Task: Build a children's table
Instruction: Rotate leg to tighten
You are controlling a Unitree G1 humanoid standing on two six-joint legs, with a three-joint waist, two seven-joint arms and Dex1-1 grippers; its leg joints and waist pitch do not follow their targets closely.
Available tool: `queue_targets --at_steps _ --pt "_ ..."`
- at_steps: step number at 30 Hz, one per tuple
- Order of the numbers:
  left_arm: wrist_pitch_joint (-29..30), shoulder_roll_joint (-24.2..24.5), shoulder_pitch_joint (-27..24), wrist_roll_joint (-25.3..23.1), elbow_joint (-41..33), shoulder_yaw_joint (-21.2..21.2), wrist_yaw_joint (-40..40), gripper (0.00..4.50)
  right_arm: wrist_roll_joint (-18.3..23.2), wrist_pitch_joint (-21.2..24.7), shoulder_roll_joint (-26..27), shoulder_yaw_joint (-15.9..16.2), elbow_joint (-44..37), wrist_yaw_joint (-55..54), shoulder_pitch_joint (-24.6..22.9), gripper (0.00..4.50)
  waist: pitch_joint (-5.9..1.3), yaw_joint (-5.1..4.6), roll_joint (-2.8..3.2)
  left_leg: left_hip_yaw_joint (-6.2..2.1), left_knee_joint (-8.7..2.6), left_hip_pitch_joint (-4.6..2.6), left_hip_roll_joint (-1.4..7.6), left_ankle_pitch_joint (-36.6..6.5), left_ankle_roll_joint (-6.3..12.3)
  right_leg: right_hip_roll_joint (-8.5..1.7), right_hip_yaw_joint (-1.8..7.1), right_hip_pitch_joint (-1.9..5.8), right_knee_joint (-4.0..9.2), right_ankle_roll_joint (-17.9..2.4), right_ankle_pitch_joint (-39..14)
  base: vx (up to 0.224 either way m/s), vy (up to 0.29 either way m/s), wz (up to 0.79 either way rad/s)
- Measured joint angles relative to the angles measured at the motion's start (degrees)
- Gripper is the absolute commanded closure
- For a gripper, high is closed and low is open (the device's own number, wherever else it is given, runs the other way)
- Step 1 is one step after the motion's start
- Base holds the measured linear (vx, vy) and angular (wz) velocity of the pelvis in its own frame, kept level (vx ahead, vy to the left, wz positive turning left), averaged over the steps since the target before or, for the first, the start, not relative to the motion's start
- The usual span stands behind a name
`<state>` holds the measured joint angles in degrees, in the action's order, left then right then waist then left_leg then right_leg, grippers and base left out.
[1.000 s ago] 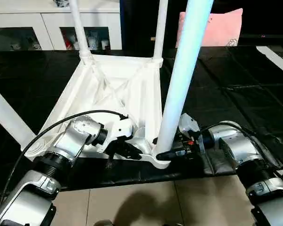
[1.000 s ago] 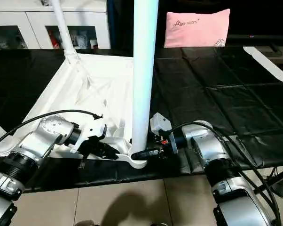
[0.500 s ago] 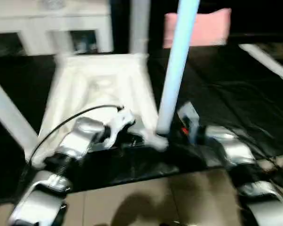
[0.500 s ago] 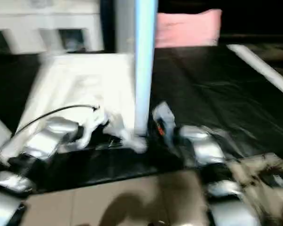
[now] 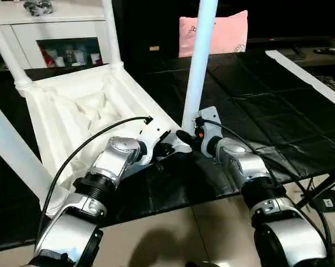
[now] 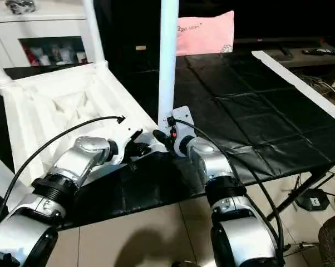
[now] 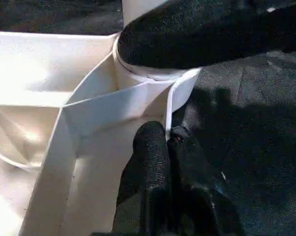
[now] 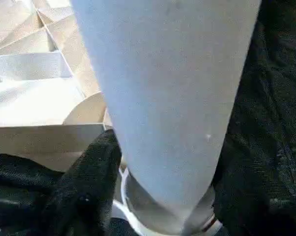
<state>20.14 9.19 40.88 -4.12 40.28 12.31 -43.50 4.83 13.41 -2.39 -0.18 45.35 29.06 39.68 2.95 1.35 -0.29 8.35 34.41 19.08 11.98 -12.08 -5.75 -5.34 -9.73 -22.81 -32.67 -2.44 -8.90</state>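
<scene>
Children's table (image 5: 95,105): inverted on the black worktop (image 5: 256,105), legs up, pink pillow (image 5: 217,33) well behind it.
Left tool (image 7: 168,140): pressed together, pinching the rim beside the near corner socket (image 7: 153,81).
Right tool (image 5: 185,137): nearly closed, against the near leg (image 5: 198,67) at its base.
Step, as judged: seating this leg. Next: both tools open.

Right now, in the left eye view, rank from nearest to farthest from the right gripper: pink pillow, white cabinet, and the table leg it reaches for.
From the right gripper:
1. Table leg, upright, right at the fingers.
2. Pink pillow, beyond the leg, at the mat's far edge.
3. White cabinet, far back on the robot's left.
</scene>
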Motion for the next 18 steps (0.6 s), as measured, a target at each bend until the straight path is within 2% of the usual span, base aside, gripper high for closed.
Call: queue_targets --at_steps 4,6,7,10,12,13,18 --pt "-1.5 0.9 0.0 -0.1 0.0 1.3 -0.5 4.5 1.9 -0.2 -1.7 -0.2 -3.9 3.7 -3.4 1.28 0.0 0.62 0.0 0.08 -0.11 -0.08 -0.05 0.0 0.0 0.01 0.23 -0.09 -0.44 0.0 0.1 0.0 0.0 0.0" --pt "-2.1 1.3 0.0 -0.1 -0.1 1.7 -1.5 4.5 2.8 -0.4 -3.4 -0.2 -5.9 7.0 -5.3 0.93 -0.01 0.81 0.03 0.12 -0.25 -0.1 -0.04 0.0 0.01 0.03 0.25 -0.11 -0.47 -0.2 0.4 0.0 0.0 0.0" --pt "-2.5 1.4 0.0 -0.1 -0.1 1.7 -2.0 4.5 3.3 -0.4 -4.4 -0.2 -7.1 9.1 -6.5 0.93 -0.01 0.92 0.03 0.11 -0.27 -0.09 -0.03 0.0 0.01 0.06 0.25 -0.12 -0.48 -0.2 0.5 0.0 0.0 0.0" --pt "-3.7 2.7 -0.1 -0.1 -0.2 1.9 -4.1 4.5 4.8 -0.3 -7.6 0.1 -9.8 15.8 -10.5 0.82 -0.01 0.8 0.03 0.13 -0.48 -0.05 0.01 0.0 0.04 0.13 0.25 -0.29 -0.48 -0.2 0.6 0.0 0.0 0.0" --pt "-6.0 3.9 -0.3 -0.2 -0.2 2.6 -6.4 4.5 5.7 -0.3 -9.7 0.7 -11.4 19.9 -11.7 0.65 0.0 0.73 0.04 0.12 -0.54 0.03 0.04 0.0 0.09 0.17 0.24 -0.38 -0.47 -0.3 0.6 0.0 0.0 0.0" --pt "-7.3 4.7 -0.6 -0.2 -0.3 3.0 -7.9 4.5 5.9 -0.6 -11.1 1.1 -12.0 22.1 -12.5 0.45 0.0 0.92 0.08 0.11 -0.56 0.04 0.04 0.0 0.1 0.17 0.24 -0.38 -0.47 -0.3 0.6 0.0 0.0 0.0" --pt "-14.4 9.9 -2.5 0.5 -1.1 4.3 -16.6 4.5 6.7 -1.7 -16.5 1.4 -15.3 29.1 -14.5 0.19 0.04 1.9 0.18 0.12 -0.57 0.05 0.0 0.0 0.06 0.16 0.31 -0.38 -0.44 -0.3 0.6 0.0 0.0 0.0"
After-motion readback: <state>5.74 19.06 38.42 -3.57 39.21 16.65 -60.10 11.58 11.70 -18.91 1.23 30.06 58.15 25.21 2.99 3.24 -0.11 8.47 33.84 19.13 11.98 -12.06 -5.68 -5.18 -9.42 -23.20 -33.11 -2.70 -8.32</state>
